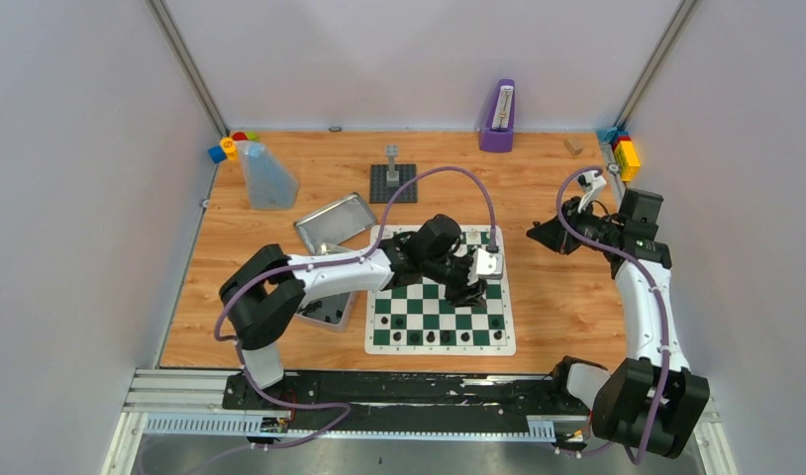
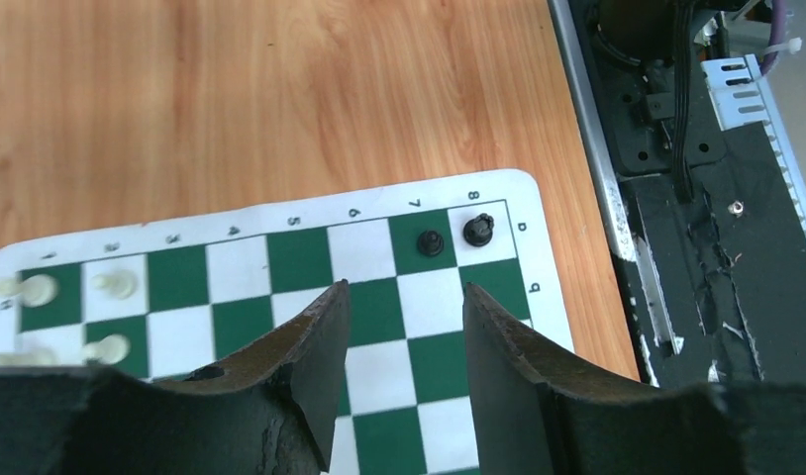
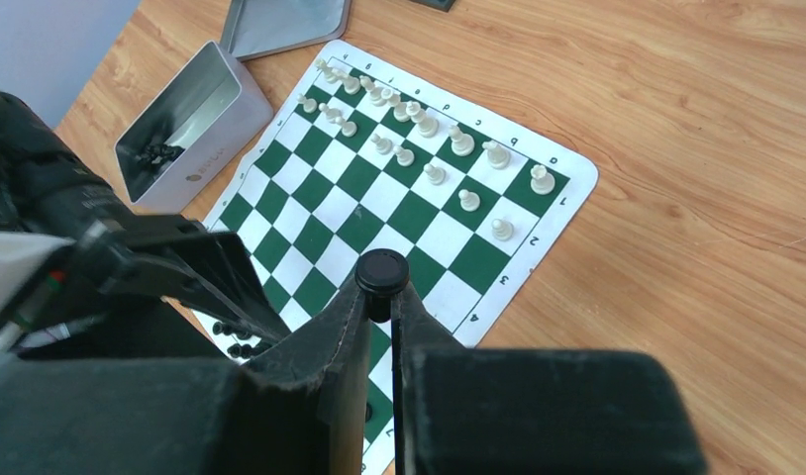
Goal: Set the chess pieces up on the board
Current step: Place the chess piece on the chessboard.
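From above, the board (image 1: 441,348) lies mid-tabletop, nearer the near edge, with black pieces (image 1: 447,337) along its near row and the left hand (image 1: 470,287) over it. The left wrist view shows that hand open and empty. In the right wrist view, the right hand (image 3: 379,297) pinches a black piece (image 3: 382,271). The white pieces (image 3: 419,124) stand in two rows, and more black ones lie in the tin (image 3: 221,129). I judge the task over halfway done.

The top view looks steeply down from high at six o'clock over the whole table (image 1: 538,178). The left wrist view hangs close over the board (image 2: 300,262), facing four o'clock. The right wrist view, farther off at three o'clock, faces nine. All share the board.
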Robot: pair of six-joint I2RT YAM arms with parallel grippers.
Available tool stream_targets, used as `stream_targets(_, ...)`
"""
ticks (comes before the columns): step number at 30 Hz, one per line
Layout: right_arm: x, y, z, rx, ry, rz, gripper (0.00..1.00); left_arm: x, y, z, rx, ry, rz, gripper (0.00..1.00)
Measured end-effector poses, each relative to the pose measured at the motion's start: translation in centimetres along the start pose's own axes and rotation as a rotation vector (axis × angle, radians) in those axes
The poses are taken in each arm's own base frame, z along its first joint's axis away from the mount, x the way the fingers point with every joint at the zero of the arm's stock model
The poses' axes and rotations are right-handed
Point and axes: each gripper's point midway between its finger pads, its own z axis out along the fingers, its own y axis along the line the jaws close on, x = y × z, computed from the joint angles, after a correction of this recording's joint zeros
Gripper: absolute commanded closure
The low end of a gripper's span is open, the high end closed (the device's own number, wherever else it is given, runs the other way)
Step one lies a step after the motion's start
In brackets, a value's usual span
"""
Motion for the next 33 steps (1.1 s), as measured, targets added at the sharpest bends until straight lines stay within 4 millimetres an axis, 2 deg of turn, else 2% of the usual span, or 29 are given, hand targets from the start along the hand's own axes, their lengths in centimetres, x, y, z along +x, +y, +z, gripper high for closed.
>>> stream_targets(6,0.3,2.2,0.0,-0.043,0.016,-0.084,1.00,-2.2,1.2,-4.6,-0.130,0.069,0.016,0.44)
stream_targets(10,0.5,3.9,0.6,-0.091,0.035,-0.137,1.00,-3.6,3.1,-7.6,-0.224,0.124,-0.003,0.40)
stream_targets(13,0.8,4.8,1.3,-0.115,0.059,-0.174,1.00,-3.9,4.8,-10.3,-0.325,0.182,-0.012,0.36)
stream_targets(14,0.8,5.2,1.6,-0.124,0.068,-0.188,1.00,-3.8,5.2,-11.2,-0.356,0.201,-0.012,0.31)
stream_targets(15,0.9,5.8,2.0,-0.139,0.080,-0.208,1.00,-3.7,5.4,-12.2,-0.389,0.221,-0.012,0.10)
stream_targets(17,0.9,7.0,2.6,-0.170,0.098,-0.245,1.00,-3.4,5.9,-14.0,-0.448,0.260,-0.007,0.01)
stream_targets(19,0.9,7.9,3.3,-0.194,0.113,-0.277,1.00,-3.3,6.3,-15.8,-0.511,0.287,-0.010,0.00)
stream_targets(24,1.6,9.7,4.8,-0.242,0.159,-0.343,0.99,-3.3,6.6,-18.5,-0.588,0.327,-0.029,0.00)
stream_targets(30,3.0,11.3,5.9,-0.288,0.208,-0.399,0.99,-2.2,6.1,-19.6,-0.538,0.332,-0.113,0.00)
stream_targets(33,4.9,11.4,6.9,-0.297,0.260,-0.427,0.99,-1.4,5.6,-20.0,-0.485,0.318,-0.182,0.04)
